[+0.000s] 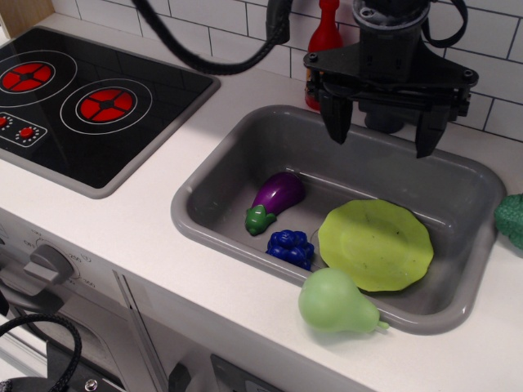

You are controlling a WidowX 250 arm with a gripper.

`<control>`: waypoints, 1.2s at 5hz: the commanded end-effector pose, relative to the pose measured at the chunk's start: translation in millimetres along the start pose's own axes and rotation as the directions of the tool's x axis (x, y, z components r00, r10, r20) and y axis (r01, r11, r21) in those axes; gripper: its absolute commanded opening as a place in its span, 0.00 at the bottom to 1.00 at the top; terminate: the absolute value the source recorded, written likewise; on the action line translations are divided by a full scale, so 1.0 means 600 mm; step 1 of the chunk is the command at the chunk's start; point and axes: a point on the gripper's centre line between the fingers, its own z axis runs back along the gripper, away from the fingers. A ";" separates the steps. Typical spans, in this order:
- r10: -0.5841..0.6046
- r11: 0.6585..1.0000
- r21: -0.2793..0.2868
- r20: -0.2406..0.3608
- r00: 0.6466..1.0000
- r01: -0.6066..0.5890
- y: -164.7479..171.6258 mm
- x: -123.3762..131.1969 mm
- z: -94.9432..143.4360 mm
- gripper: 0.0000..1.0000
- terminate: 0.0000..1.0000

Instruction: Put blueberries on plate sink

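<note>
The blueberries (291,247), a small glossy dark-blue cluster, lie on the floor of the grey sink (211,219) near its front wall. The lime-green plate (376,243) with a wavy rim lies in the sink just right of them. My gripper (382,140) hangs above the back of the sink, open and empty, its two black fingers spread wide. It is well above and behind the blueberries and the plate.
A purple eggplant (276,199) with a green cap lies in the sink left of the blueberries. A pale green pear (335,302) rests on the sink's front rim. A black stovetop (73,98) is at left. A red bottle (324,39) stands behind the sink; a green object (513,219) is at the right edge.
</note>
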 end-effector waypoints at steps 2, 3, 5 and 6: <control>-0.010 1.000 -0.007 0.003 1.000 0.010 0.039 -0.013 -0.008 1.00 0.00; -0.052 0.999 0.005 -0.006 0.999 0.052 0.069 -0.035 -0.026 1.00 0.00; -0.073 0.996 0.048 0.011 0.997 0.072 0.100 -0.051 -0.085 1.00 0.00; -0.058 0.997 0.056 0.019 0.998 0.057 0.104 -0.060 -0.107 1.00 0.00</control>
